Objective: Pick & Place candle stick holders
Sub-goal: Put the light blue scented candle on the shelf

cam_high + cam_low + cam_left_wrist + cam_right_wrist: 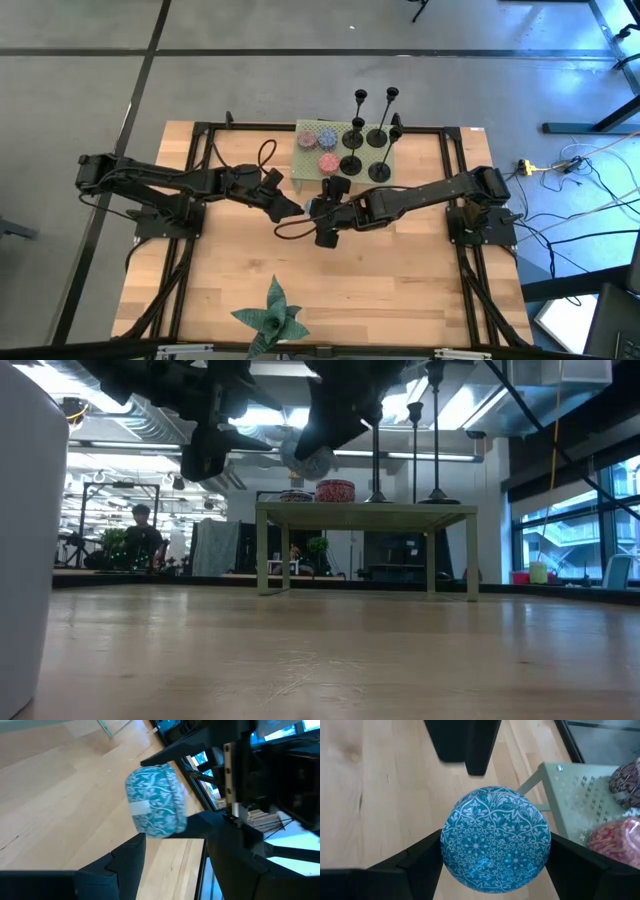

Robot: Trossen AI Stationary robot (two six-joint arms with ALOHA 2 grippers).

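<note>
The right claw (pixel 495 865) was clenched on a teal patterned tin (pixel 495 837) above the desk (pixel 400 290), the left claw (pixel 290 207) released beside it, while the candle stick holders (pixel 365 140) stood on the small green stand (pixel 305 165).

Bare tabletop (pixel 380 290) in front, green stand (pixel 306 166) crowded behind, plant (pixel 272 316) at front edge

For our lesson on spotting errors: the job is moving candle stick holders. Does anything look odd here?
Yes. The right gripper is shut on a teal patterned tin, not a holder. The candle stick holders all stand upright on the small green table, untouched. The left gripper is open beside the tin.
</note>
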